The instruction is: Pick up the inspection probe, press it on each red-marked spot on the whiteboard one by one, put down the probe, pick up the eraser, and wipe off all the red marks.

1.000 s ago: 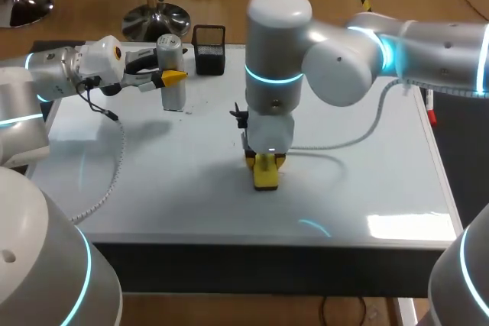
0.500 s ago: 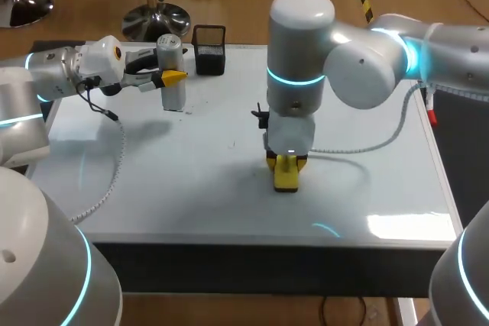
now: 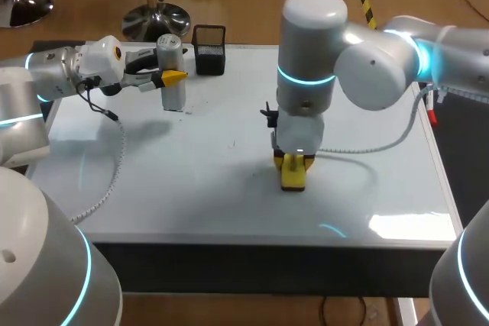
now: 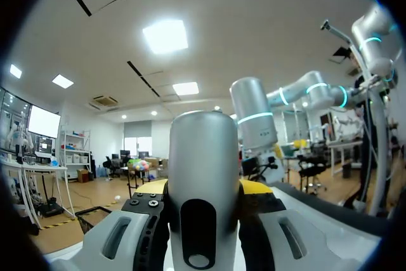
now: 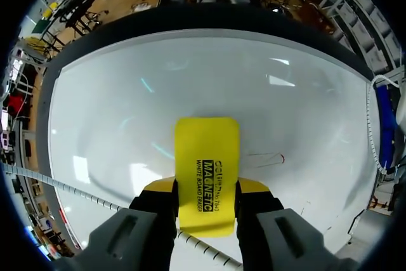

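Eraser (image 5: pixel 207 169), clamped in my right gripper (image 5: pixel 206 190) with its long axis ahead, rests on the whiteboard (image 5: pixel 127 106) just beside a red mark (image 5: pixel 266 157); my left gripper (image 4: pixel 203 198) grips the inspection probe (image 4: pixel 203 157).

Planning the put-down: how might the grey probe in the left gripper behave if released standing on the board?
The probe is a tall, narrow cylinder, so it probably tips easily if nudged. Its round, smooth-looking body would likely roll once down. It looks rigid, so the left gripper should grip it without flexing.
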`<control>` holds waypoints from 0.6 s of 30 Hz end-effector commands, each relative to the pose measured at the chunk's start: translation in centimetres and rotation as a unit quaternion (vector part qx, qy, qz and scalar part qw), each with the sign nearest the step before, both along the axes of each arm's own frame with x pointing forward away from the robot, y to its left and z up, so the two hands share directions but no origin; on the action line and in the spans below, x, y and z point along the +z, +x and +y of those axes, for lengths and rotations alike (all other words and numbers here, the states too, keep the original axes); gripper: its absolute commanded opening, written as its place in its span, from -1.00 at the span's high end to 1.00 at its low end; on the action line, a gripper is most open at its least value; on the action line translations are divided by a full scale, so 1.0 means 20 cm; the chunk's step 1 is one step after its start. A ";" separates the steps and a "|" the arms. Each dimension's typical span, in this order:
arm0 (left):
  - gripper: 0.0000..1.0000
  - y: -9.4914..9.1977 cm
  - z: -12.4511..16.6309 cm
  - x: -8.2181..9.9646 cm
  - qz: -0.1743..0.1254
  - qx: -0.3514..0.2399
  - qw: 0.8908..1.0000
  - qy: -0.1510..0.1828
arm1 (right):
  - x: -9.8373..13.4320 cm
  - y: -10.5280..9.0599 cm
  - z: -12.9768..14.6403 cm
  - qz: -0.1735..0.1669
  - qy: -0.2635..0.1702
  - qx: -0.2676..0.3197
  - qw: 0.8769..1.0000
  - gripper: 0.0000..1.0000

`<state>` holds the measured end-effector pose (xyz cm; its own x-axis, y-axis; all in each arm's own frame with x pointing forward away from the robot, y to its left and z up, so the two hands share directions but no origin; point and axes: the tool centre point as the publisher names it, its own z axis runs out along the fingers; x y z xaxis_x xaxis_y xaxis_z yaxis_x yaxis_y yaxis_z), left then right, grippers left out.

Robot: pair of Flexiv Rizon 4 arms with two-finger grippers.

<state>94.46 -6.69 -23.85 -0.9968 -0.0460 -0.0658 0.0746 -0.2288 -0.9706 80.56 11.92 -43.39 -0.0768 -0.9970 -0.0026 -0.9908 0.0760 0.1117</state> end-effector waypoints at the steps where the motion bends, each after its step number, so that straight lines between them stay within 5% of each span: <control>1: 1.00 0.00 0.00 0.01 -0.001 0.001 1.000 0.000 | -0.07 0.00 -0.04 -0.009 0.006 0.009 1.000 1.00; 11: 1.00 0.00 0.00 0.01 -0.001 0.001 1.000 0.000 | 0.19 0.09 -0.09 -0.053 0.014 0.025 0.998 1.00; 18: 1.00 0.00 0.00 0.01 -0.001 0.001 1.000 0.000 | 0.24 0.16 -0.12 -0.055 0.006 0.042 0.998 1.00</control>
